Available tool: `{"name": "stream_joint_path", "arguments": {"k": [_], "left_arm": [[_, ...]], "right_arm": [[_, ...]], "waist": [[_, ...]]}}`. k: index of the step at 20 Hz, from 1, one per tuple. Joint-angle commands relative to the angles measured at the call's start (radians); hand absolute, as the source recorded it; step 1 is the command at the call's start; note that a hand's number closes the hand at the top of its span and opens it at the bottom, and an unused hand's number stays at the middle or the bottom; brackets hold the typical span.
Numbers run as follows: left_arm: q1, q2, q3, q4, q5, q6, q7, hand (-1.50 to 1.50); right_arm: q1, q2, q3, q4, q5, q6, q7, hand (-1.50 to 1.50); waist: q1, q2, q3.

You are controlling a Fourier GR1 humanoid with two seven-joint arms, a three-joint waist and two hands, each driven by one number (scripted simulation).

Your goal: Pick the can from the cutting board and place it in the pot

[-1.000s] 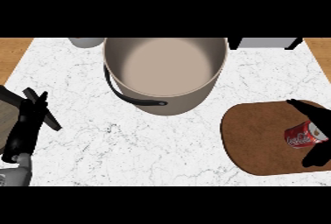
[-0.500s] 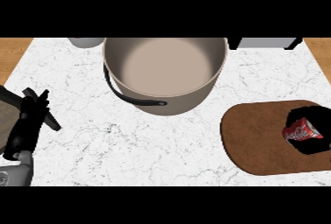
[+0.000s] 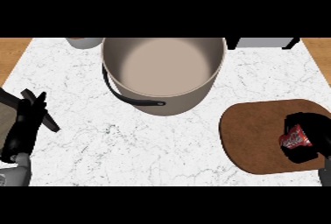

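White marble counter (image 3: pixel 161 148) carrying a grey pot (image 3: pixel 200 94) and brown cutting board (image 3: pixel 252 135), right hand (image 3: pixel 315 127) curling round the red can (image 3: pixel 295 138), apparently lying on the board, left hand (image 3: pixel 29 118) resting open at left edge.

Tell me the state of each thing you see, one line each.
pot: upright, open, empty.
can: over the cutting board, right hand curled round it.
cutting board: flat on the counter.
right hand: shut on the can.
left hand: open, resting at the left edge.
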Motion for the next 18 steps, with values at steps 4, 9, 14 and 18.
{"name": "stream_joint_path", "arguments": {"k": [4,9,14,18], "left_arm": [[0.055,-0.003,-0.017,-0.049,-0.014,-0.005,0.014,0.0],[-0.029,-0.019,-0.014,-0.016,-0.032,0.028,0.035,0.0],[0.027,-0.032,-0.015,-0.011,-0.024,0.015,-0.028,0.0],[0.008,-0.007,-0.009,-0.028,-0.017,-0.009,0.025,0.0]], "right_arm": [[0.093,0.294,0.076,-0.235,0.149,-0.029,0.516,1.5],[0.137,0.308,0.193,-0.467,0.347,-0.009,0.692,1.5],[0.068,0.353,0.277,-0.646,0.438,-0.1,0.731,1.5],[-0.061,0.372,0.356,-0.76,0.496,-0.105,0.742,1.5]], "waist": [[-0.003,-0.008,-0.001],[-0.008,-0.002,0.0],[0.004,-0.002,0.0],[0.016,-0.003,0.0]]}}
